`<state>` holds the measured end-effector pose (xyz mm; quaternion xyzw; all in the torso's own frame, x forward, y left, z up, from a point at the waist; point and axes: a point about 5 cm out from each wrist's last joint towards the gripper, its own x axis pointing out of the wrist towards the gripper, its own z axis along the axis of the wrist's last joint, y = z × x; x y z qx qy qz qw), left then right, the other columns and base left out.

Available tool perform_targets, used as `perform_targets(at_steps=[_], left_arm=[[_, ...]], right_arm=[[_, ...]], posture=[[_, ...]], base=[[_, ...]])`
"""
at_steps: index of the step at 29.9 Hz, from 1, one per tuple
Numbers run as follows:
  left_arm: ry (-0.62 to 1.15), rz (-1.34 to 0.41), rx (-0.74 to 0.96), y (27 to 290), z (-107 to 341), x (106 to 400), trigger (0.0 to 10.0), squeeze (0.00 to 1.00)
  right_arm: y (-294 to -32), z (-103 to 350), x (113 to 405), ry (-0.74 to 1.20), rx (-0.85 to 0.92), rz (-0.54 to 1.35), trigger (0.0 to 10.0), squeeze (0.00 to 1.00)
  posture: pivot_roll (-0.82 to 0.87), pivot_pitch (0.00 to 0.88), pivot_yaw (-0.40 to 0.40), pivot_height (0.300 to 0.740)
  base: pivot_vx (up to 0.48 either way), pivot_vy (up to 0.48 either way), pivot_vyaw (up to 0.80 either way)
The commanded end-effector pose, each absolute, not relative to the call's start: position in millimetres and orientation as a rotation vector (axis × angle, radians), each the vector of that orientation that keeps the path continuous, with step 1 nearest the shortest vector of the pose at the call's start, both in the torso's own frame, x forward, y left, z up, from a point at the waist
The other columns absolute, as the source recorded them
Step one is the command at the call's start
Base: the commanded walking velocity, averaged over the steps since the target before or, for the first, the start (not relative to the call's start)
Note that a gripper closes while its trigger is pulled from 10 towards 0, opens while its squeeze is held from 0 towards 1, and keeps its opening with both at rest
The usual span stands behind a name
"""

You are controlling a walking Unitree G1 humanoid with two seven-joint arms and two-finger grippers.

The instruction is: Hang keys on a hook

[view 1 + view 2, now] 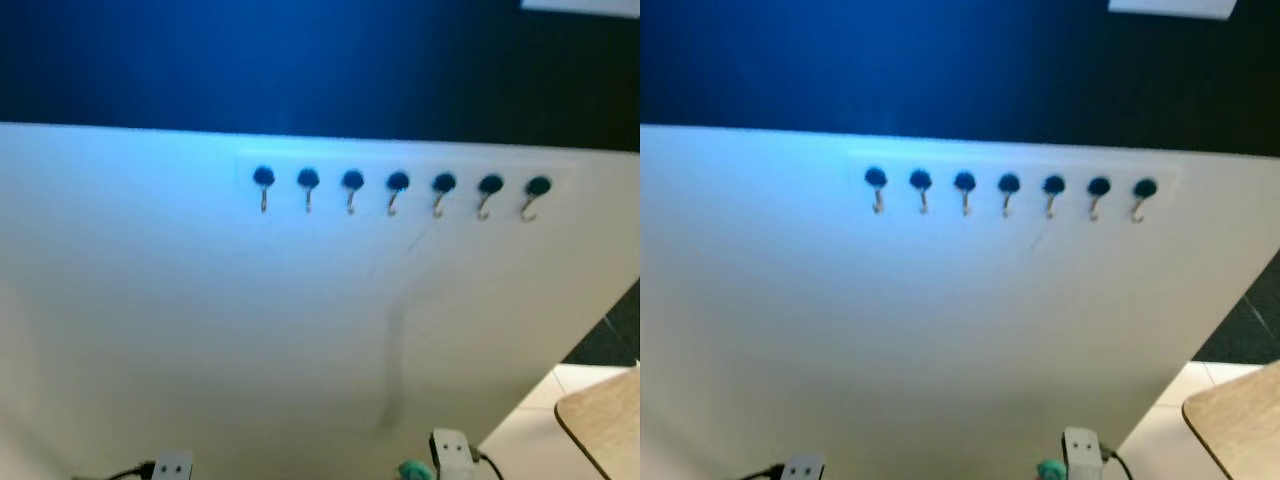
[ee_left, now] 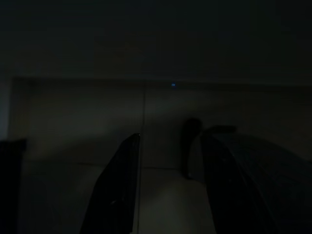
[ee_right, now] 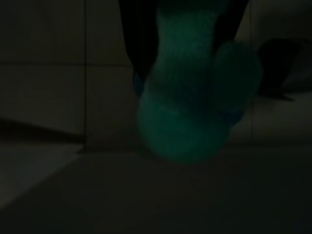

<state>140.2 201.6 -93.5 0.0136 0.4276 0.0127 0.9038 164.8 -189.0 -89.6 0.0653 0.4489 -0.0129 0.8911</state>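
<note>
White wall panel (image 1: 200,320) ahead, seven black-knobbed metal hooks (image 1: 397,190). My right gripper (image 3: 187,53) clamps a fuzzy teal keychain (image 3: 187,102); left gripper (image 2: 168,165) hangs open. I'd raise slowly, aligning the loop.

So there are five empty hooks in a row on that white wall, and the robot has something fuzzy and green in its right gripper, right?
Not quite: the row of hooks on the white wall numbers seven, not five, as the left eye view shows. All are empty. The right gripper does hold a fuzzy green thing.
</note>
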Motion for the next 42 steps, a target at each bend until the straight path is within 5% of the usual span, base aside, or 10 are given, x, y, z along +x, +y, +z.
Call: perform_targets(at_steps=[1, 42], left_arm=[[0.889, 0.018, 0.029, 201.3, -93.7, 140.0, 10.0, 0.00], [0.889, -0.011, 0.025, 198.1, -94.3, 139.0, 10.0, 0.00]], right_arm=[[-193.6, -90.2, 162.2, 0.933, 0.150, -0.059, 10.0, 0.00], [-191.9, -91.1, 160.7, 0.936, 0.169, -0.069, 10.0, 0.00]], posture=[[0.07, 0.010, -0.020, 0.740], [0.07, 0.000, -0.017, 0.740]], base=[[0.000, 0.000, 0.00], [0.000, 0.071, 0.00]])
